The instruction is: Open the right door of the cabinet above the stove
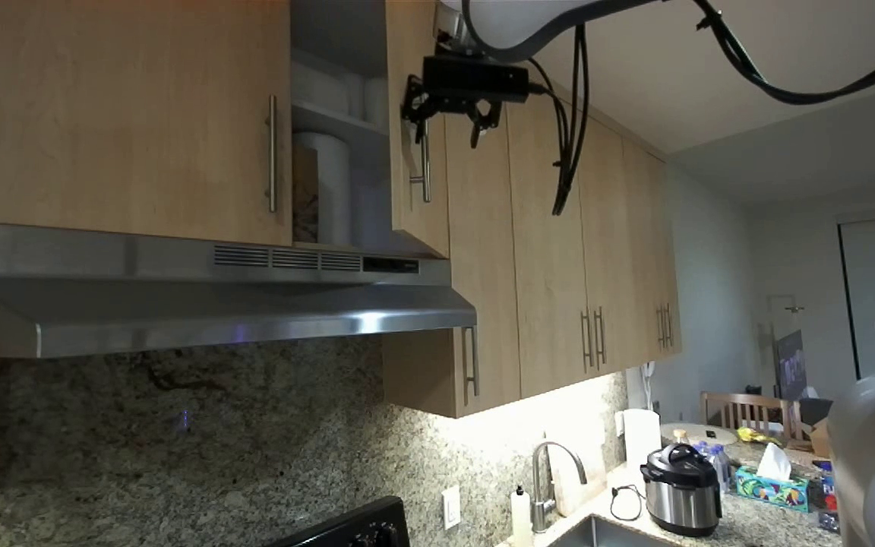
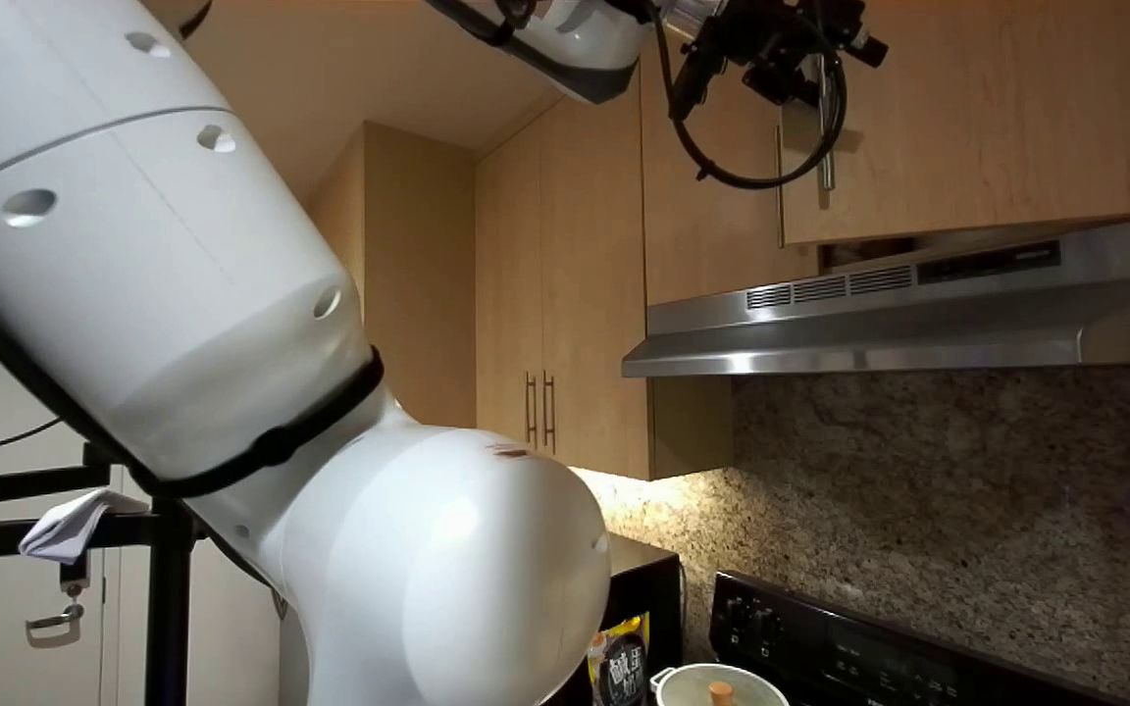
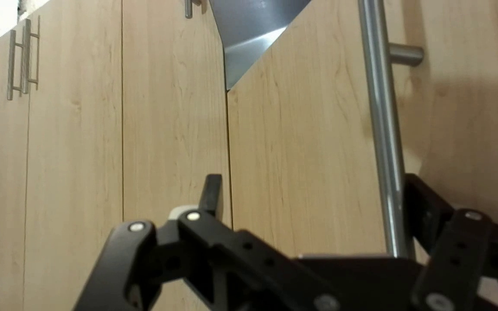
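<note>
In an exterior view, the right door [image 1: 431, 222] stands partly open on the cabinet [image 1: 210, 114] above the stove [image 2: 879, 667], left of the edge where the table [image 1: 768, 524] meets the sink [image 1: 620, 536]. The pincer [image 3: 313, 181] is spread wide; in the wrist view the bar handle [image 3: 386, 129] shows between its jaws, close by one. An electric pressure cooker [image 1: 682, 497] stands near that edge.

In an exterior view, the right door [image 2: 997, 118] is seen ajar above the range hood [image 2: 869, 338], its bar handle [image 2: 827, 175] crossed by a looped black cable [image 2: 751, 183] and partly hidden by the gripper [image 2: 746, 95], while the stove [image 2: 859, 642] and a lidded pot [image 2: 691, 683] are cut off below.
</note>
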`<state>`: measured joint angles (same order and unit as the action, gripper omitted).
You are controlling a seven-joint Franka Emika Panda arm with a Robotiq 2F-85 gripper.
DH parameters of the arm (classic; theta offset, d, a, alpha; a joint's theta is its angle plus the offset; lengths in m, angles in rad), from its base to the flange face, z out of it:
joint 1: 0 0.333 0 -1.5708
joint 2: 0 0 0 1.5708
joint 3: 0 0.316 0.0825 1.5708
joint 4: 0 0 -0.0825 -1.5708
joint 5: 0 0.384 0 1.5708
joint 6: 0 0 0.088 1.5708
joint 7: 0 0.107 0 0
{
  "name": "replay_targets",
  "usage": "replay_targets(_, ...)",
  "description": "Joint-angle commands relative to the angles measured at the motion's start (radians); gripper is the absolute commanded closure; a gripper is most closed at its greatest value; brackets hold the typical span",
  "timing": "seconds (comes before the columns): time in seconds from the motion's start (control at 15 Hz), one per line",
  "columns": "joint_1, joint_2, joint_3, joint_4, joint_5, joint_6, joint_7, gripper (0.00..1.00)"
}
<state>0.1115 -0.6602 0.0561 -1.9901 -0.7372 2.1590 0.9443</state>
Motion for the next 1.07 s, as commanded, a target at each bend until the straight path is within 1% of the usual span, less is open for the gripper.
replay_targets(0.0, -0.062, -0.102, -0.015, -0.081, 0.073, 0.024, -0.15, 0.0)
replay_targets(0.13, -0.072, -0.125, -0.031, -0.1, 0.127, 0.047, -0.228, 0.0)
replay_targets(0.67, -0.184, -0.211, -0.062, -0.157, 0.34, 0.107, -0.512, 0.0)
replay_targets(0.87, -0.196, -0.235, -0.084, -0.167, 0.413, 0.103, -0.616, 0.0)
replay_targets(1.0, -0.188, -0.239, -0.109, -0.161, 0.455, 0.095, -0.693, 0.0)
